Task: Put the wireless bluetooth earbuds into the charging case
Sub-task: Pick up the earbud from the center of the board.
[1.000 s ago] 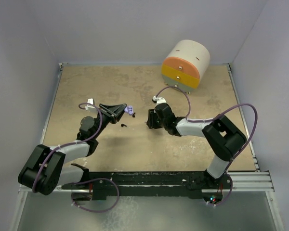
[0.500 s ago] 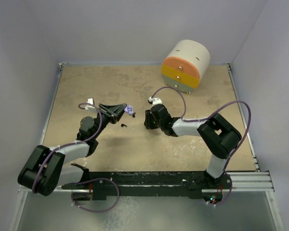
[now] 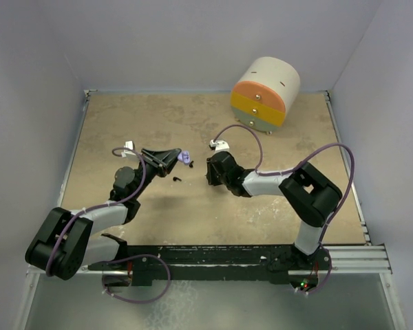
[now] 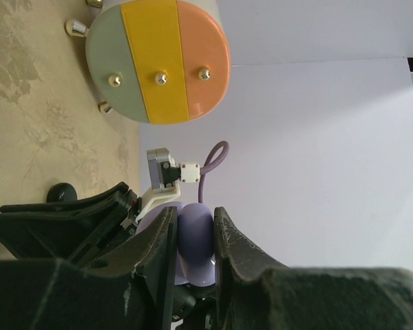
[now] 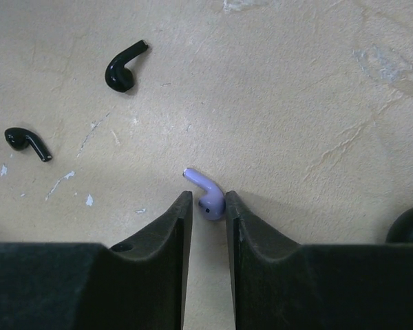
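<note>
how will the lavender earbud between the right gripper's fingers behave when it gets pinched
The lavender earbud looks smooth and rounded, so it may squirt out or twist as the right gripper closes. It is tiny beside the fingers, so probably very light and easily nudged across the table. Its hard-looking shell likely won't flex.

No lettering, brand mark or number is legible: the round cream cabinet with orange, yellow and green drawer fronts point(image 3: 261, 96), the mottled tan bench point(image 3: 158, 124) and the tiny lavender earbud point(image 5: 208, 195) show plain surfaces.
</note>
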